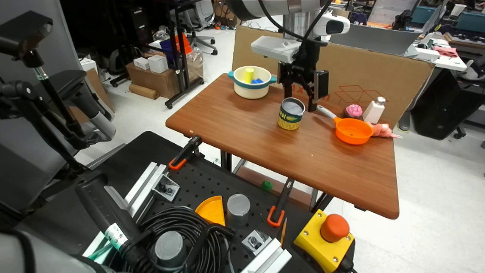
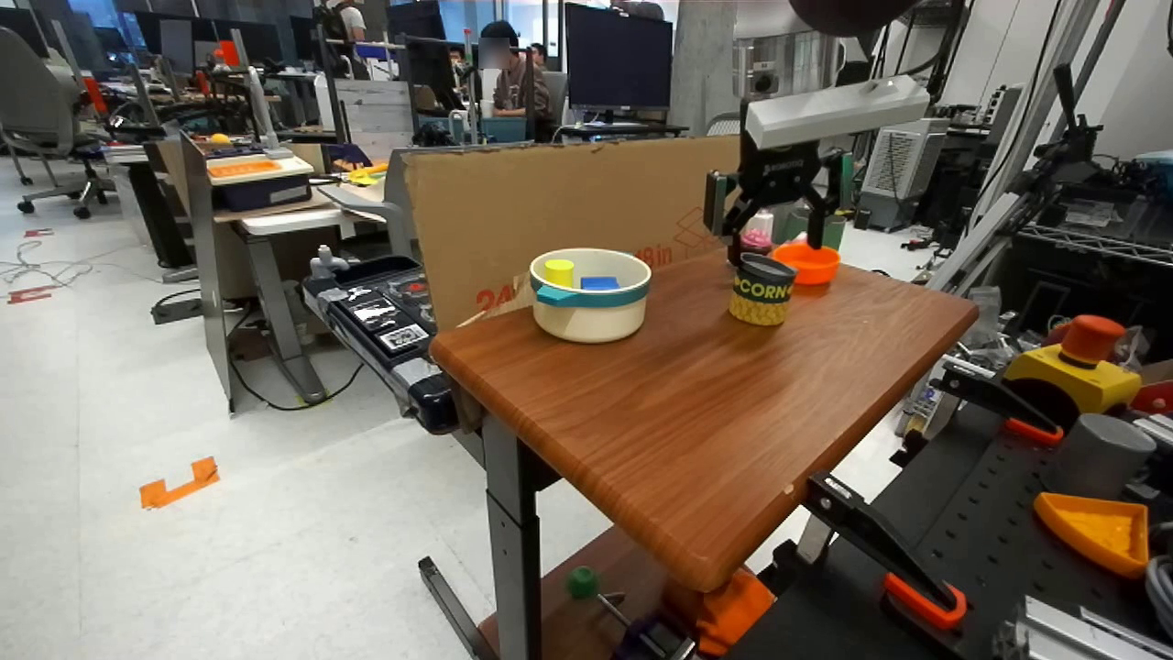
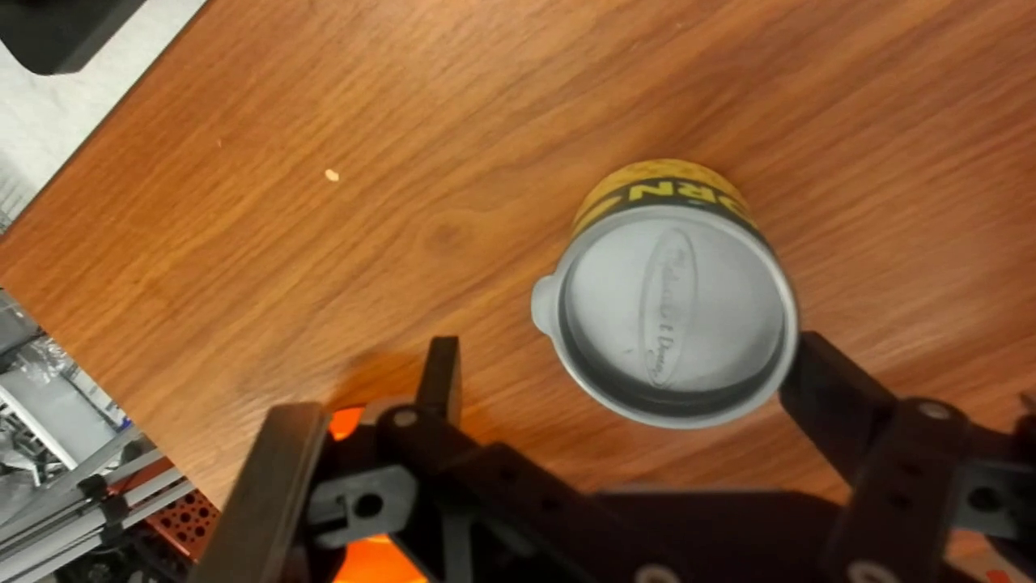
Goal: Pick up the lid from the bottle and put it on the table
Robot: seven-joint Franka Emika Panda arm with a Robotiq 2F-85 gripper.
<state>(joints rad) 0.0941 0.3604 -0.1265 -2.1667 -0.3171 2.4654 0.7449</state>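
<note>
Lid [image 3: 676, 312] sits on top of the can [image 1: 289, 121], not lifted; can stands upright near the middle of the table [image 1: 235, 117], well in from every edge. Your gripper [image 1: 300, 102] is spread wide, nothing in its grasp, and hangs on the side of the can nearer the table edge by the cardboard [image 1: 363, 72]; height against the lid is hard to judge. Wrist view says you're off-centre: one finger [image 3: 838, 397] is right beside the rim [image 3: 791, 320], can't tell if touching, and the opposite finger [image 3: 441, 376] stands clear, out past the tab [image 3: 544, 306].

Handling, best guess: thin moulded plastic, light, a bit springy, smooth enough to slip, not fragile. It may be pressed on snugly, so the whole can could come up too. Take the lid across its rim, fingers on opposite sides, low enough to bite but on the lid rather than the can; firm, no crushing. Tab is your backup: easy to pry by, but small, so the lid would likely twist from it.

Watch the handle [image 1: 326, 112] of the pan [image 1: 354, 132], close by the finger on the tab side. Pot [image 1: 251, 93] is well apart, near the corner at the other end, cardboard side. For set-down, aim toward the long table edge away from the cardboard.
</note>
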